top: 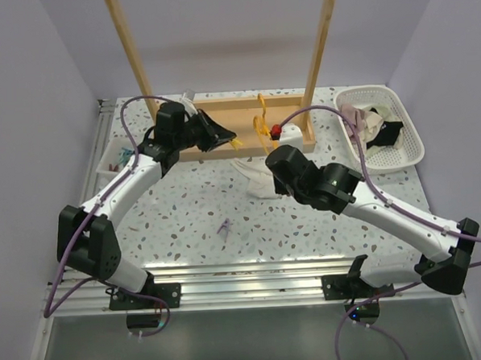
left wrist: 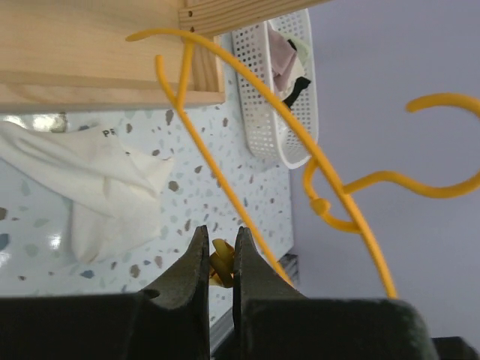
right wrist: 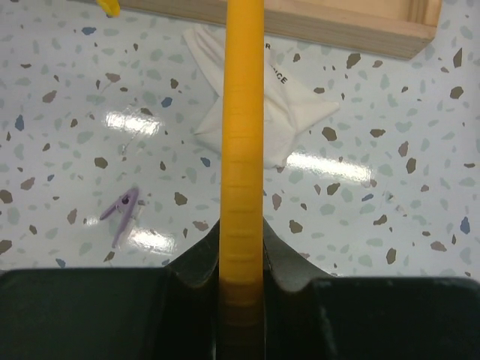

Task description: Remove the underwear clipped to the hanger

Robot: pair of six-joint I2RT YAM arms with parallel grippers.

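— What is the left hand [left wrist: 221, 234] doing?

— Its two fingers are pressing together on a small yellow clip [left wrist: 220, 268], and only that clip is keeping them apart. The hand is hovering over the far middle of the table [top: 185, 207], just in front of the base of the wooden rack [left wrist: 90, 52].

— And the right hand?

— The right hand [right wrist: 241, 238] is clamping the hanger [right wrist: 241, 135]. The yellow bar is running straight out between its fingers. Seen from above, the hanger is held up in the air over the rack's base, toward the far edge, with its hook curling away past the left hand.

— Where is the underwear lying?

— The underwear [right wrist: 259, 90] is resting on the table, limp and wrinkled, in front of the rack's base near the middle of the far edge. It is sitting between the two hands, and neither hand is touching it. It is lying flat on the table rather than hanging from the hanger.

— Is anything else sitting around it?

— A purple clothespin [top: 225, 227] is lying nearer the middle of the table, well apart from the underwear and toward the near edge. A white basket [left wrist: 259, 105] holding cloths is sitting in the far right corner.
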